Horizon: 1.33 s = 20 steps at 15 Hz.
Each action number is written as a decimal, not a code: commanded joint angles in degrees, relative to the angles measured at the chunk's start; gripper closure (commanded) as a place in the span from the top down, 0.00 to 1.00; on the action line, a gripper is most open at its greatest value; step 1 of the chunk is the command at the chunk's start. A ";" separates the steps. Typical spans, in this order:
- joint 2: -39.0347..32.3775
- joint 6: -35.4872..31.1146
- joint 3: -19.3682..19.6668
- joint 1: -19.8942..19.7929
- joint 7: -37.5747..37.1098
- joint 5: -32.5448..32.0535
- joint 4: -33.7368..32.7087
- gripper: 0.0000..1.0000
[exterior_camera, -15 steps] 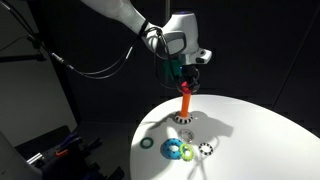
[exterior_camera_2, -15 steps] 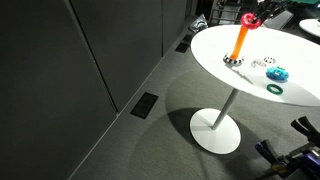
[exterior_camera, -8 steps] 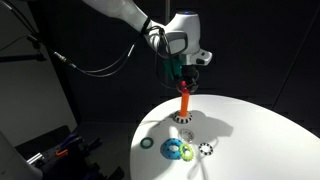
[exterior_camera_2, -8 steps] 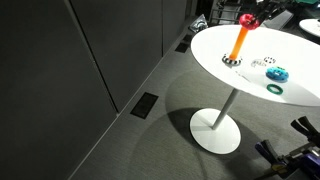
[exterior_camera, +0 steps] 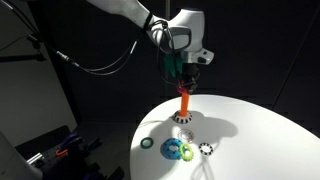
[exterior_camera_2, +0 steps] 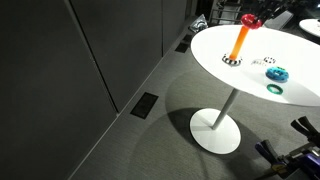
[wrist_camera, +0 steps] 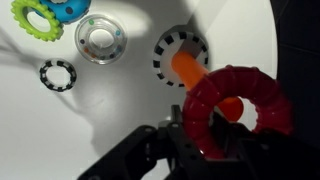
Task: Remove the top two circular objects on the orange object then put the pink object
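My gripper (exterior_camera: pixel 186 74) (wrist_camera: pixel 200 138) is shut on the pink ring (wrist_camera: pixel 240 112) (exterior_camera_2: pixel 248 19), pinching one side of it. The ring hangs at the top of the orange peg (exterior_camera: pixel 185 101) (exterior_camera_2: pixel 239 43) (wrist_camera: pixel 186 68), and orange shows through its hole in the wrist view. I cannot tell whether the peg's tip is inside the hole. The peg stands upright on a round black-and-white base (wrist_camera: pixel 170 50). On the table lie a small black-and-white toothed ring (wrist_camera: pixel 58 73) (exterior_camera: pixel 206 150) and a clear ring (wrist_camera: pixel 101 40).
The round white table (exterior_camera: pixel 250 130) (exterior_camera_2: pixel 215 55) also carries a blue ring with a green toothed ring (wrist_camera: pixel 37 18) (exterior_camera: pixel 177 151) and a dark green ring (exterior_camera: pixel 148 143) (exterior_camera_2: pixel 275 89). The table edge runs close to the peg in an exterior view. Dark cabinets and cables surround the table.
The gripper with the pink ring has shifted slightly sideways over the peg. The rings on the table have not moved.
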<state>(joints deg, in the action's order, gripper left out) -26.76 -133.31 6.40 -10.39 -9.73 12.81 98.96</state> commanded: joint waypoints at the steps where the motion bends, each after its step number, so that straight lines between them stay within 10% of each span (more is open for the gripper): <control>1: -0.93 2.05 0.40 -0.14 -0.29 -0.50 -3.08 0.11; 20: -5.97 8.75 0.98 -0.07 -1.62 -1.53 -9.98 0.11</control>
<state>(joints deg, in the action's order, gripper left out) -31.11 -127.48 7.21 -10.31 -10.05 12.02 92.36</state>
